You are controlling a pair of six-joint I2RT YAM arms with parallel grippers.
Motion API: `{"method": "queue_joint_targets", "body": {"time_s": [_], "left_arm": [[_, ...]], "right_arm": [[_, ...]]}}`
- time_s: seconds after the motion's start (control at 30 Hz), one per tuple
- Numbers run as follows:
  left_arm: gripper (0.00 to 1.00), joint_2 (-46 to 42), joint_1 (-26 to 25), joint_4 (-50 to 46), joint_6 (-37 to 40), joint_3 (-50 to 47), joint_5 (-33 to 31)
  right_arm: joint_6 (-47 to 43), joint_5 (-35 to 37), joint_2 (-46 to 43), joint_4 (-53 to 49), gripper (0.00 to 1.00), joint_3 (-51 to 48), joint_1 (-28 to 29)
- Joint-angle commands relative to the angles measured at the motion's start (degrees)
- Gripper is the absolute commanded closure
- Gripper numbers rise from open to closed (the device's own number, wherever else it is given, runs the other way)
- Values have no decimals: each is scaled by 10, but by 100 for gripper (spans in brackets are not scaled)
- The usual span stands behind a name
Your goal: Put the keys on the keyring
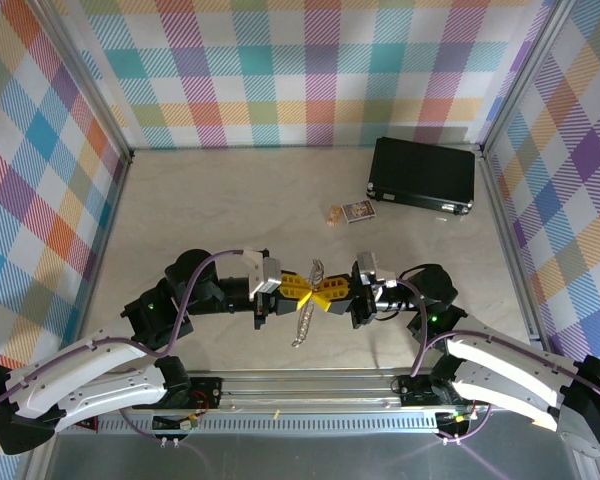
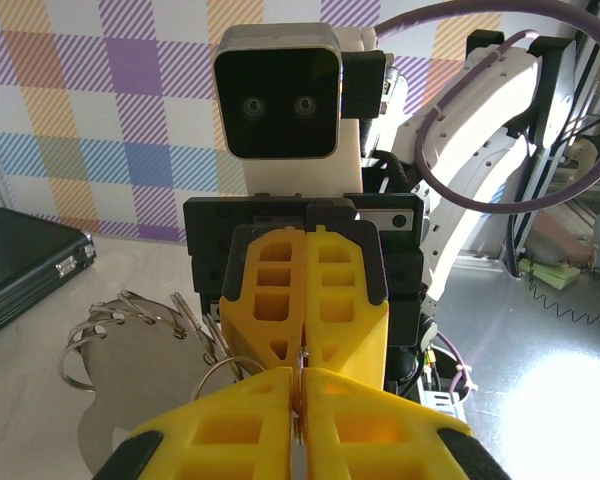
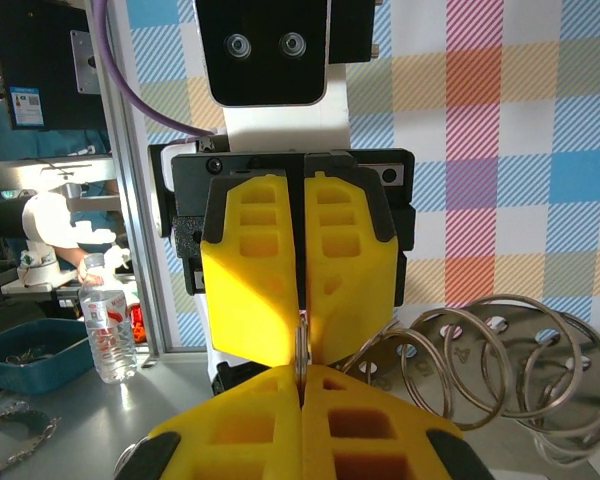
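Both clamped on keyring point(image 1: 302, 326), left pincer point(image 1: 308, 291), right pincer point(image 1: 330, 292), loops point(image 3: 525, 345) distinct wrist-side

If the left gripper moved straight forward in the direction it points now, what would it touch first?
Most likely the right gripper, almost at once: its shut yellow fingers face the left gripper tip to tip, and both seem to pinch a thin edge of the silver-grey metal keyring loop there.
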Motion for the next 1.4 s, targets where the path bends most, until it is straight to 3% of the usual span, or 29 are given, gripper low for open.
{"method": "queue_joint_targets", "body": {"time_s": [0.0, 0.33, 0.6, 1.0, 1.13, 1.23, 1.37], "left_arm": [[89, -5, -7, 5, 10, -8, 2], [100, -12, -7, -2, 8, -5, 10], [100, -21, -7, -16, 14, -4, -24], [100, -34, -7, -34, 29, -13, -114], [100, -47, -7, -38, 31, -23, -128], [100, -55, -7, -42, 32, -33, -132], [100, -63, -7, -40, 31, -48, -133]], "right_arm": [[6, -10, 0, 39, 100, 3, 5], [11, -8, 7, 60, 100, 1, 4], [5, 3, -2, 27, 98, 2, 5], [3, 56, -67, -200, 43, 31, 5], [15, 108, -101, -300, 29, 40, 4], [24, 156, -122, -386, 11, 54, 4], [46, 230, -127, -507, 5, 78, 3]]}}
